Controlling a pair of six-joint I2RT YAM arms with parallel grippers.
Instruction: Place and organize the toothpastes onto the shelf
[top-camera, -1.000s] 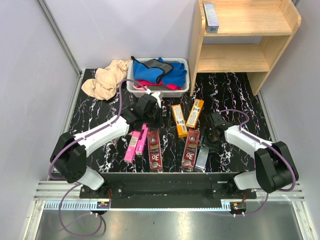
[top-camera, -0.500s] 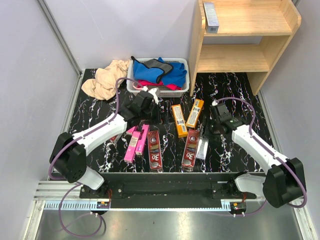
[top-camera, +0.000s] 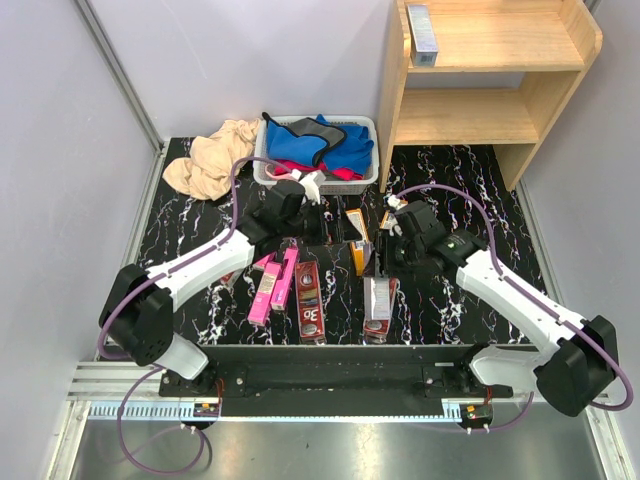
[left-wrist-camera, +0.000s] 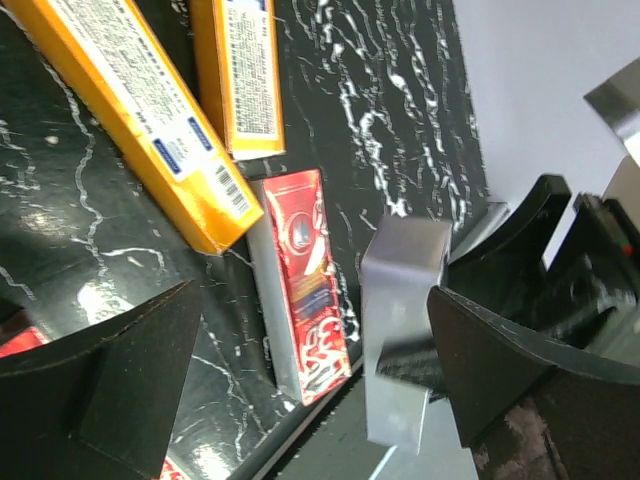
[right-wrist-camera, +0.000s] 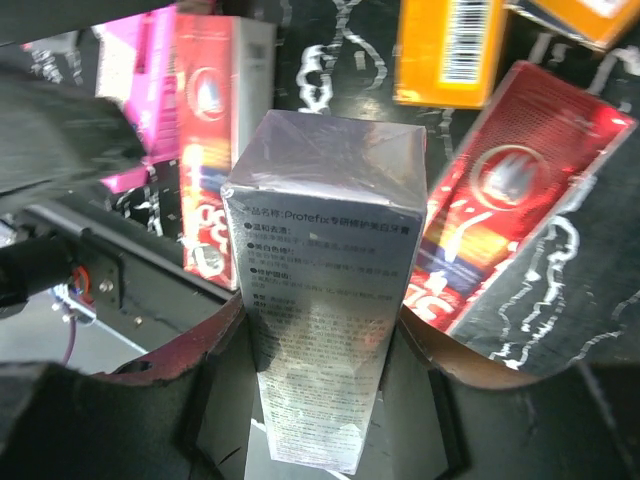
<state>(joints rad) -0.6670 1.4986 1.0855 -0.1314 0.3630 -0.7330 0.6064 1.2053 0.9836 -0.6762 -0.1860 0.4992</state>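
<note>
R gripper (right-wrist-camera: 320, 340) pinched silver-grey toothpaste box (right-wrist-camera: 325, 200) at frame centre, over red boxes (right-wrist-camera: 510, 200); long axis ran vertically in frame, free end pointing up-frame. L gripper (left-wrist-camera: 312, 300) spread wide, empty.

Cannot read the tiny print on the silver box (right-wrist-camera: 325, 300). Cannot see its lower end, down between the fingers of the right gripper (right-wrist-camera: 322, 335). From above, only see bits of the orange boxes (top-camera: 357, 240) behind the right arm (top-camera: 500, 285). Only see a slice of the pink box (right-wrist-camera: 150, 70).
</note>
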